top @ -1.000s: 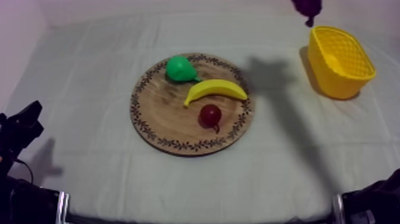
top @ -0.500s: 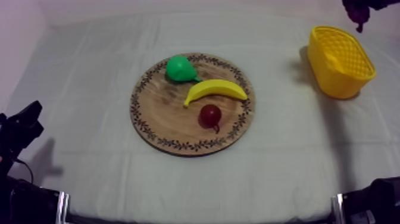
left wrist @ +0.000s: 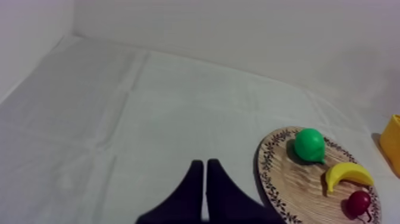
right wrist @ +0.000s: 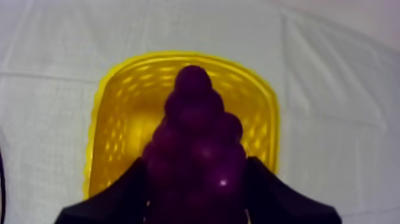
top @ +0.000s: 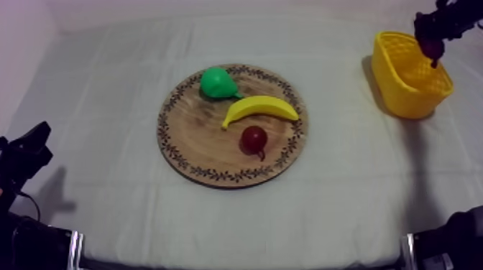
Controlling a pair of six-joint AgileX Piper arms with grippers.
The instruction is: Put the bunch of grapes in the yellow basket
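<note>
The bunch of grapes [top: 432, 49] is held by the right gripper [top: 433, 34] at the upper right of the frame in the top view. The two black fingers are closed tight round the fat end of the bunch. The thin tip is pointed away from the fingers, so the long way of the bunch runs from the gripper down to the yellow basket [top: 404, 95]. The tip is seen over the far side of the basket's open mouth. In the right wrist view the bunch is seen right in front of the basket's mouth, with yellow rim showing on both sides of it.

The basket is judged to lie straight under the grapes, so a short drop and a letting go seem to be all that is needed. The right arm is by far the nearer one.

The left gripper [left wrist: 205, 168] is closed on nothing, its fingers pressed together like a thin wedge. It is kept low at the lower left of the frame, well apart from the basket.

The pear [top: 218, 82], the banana [top: 260, 109] and the small red fruit [top: 254, 138] are left on the wooden board [top: 201, 140] in the middle of the frame.

How high the grapes hang above the basket cannot be told. The right arm is cut off by the upper right edge. The basket's floor is hidden behind the bunch in the right wrist view.
</note>
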